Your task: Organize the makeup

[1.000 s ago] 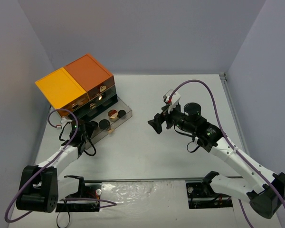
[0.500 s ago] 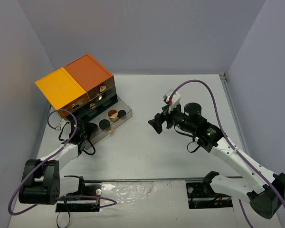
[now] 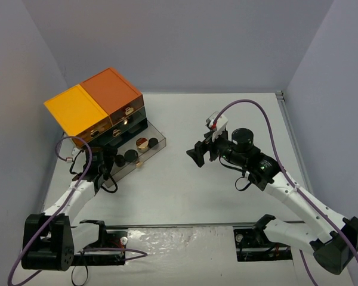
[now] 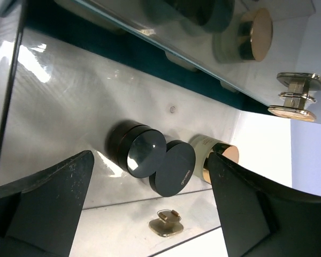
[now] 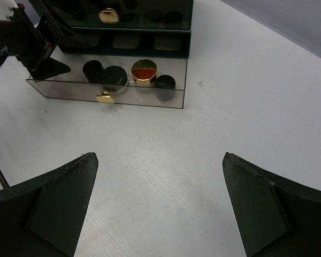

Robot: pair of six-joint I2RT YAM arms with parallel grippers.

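L gripper point(image 3: 102, 162) sits at the left end of the pulled-out clear drawer point(image 5: 150, 101), fingers spread wide, nothing between them. Under it in the drawer: two round black compacts point(image 4: 142, 155), touching, w/ the gold-lidded jar point(image 4: 216, 159) just beside. Further right is a small dark round piece point(image 5: 165, 82), prob. another compact, too small to tell.

Step looks like clearing out after a drop. Lift straight up first, then swing away, so fingertips don't clip the drawer wall.

Room: side wall point(image 3: 24, 119) and cabinet point(image 3: 101, 104) crowd the left; mid table point(image 3: 227, 119) is open. R gripper point(image 3: 198, 156) hovers there, jaws fully apart, empty, well apart from the drawer.
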